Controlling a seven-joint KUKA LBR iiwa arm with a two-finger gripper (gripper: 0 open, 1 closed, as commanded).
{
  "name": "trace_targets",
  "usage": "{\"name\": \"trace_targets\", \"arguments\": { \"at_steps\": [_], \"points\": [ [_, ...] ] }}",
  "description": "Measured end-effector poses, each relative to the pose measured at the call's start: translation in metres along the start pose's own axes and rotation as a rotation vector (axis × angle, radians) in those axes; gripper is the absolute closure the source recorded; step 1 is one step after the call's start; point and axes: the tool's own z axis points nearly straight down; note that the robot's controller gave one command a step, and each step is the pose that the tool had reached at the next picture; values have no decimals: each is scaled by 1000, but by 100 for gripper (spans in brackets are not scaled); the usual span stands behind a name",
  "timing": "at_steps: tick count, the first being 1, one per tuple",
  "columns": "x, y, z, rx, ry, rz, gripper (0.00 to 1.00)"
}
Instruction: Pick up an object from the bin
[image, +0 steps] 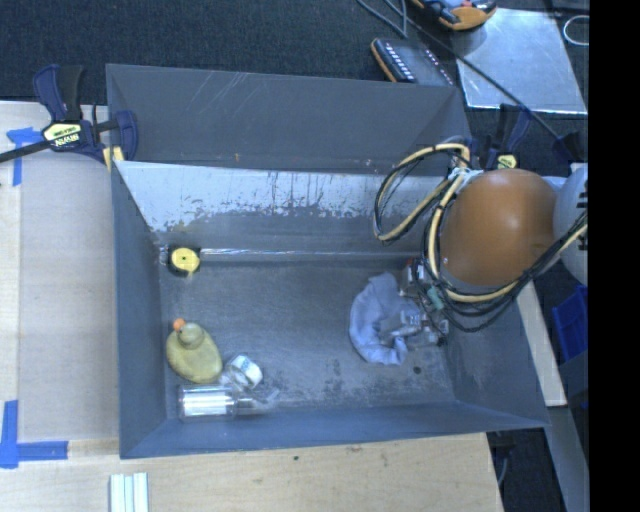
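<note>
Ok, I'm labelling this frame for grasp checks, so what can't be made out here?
Camera view: right edge of the blue-grey cloth, hidden under the gripper.
The clear plastic things in the near-left corner: see-through, outlines unclear.
The small yellow round thing by the far wall: too small to identify.

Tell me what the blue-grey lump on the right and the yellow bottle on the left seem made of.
Lump: likely soft cloth, matte; it lies crumpled in folds. Bottle: probably plastic or rubber, dull yellow with an orange cap; smooth, rounded, moulded shape.
</note>
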Motion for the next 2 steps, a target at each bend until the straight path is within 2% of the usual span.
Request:
{"name": "trace_targets", "arguments": {
  "at_steps": [2],
  "points": [
    [0, 1, -4, -3, 0, 1, 100]
  ]
}}
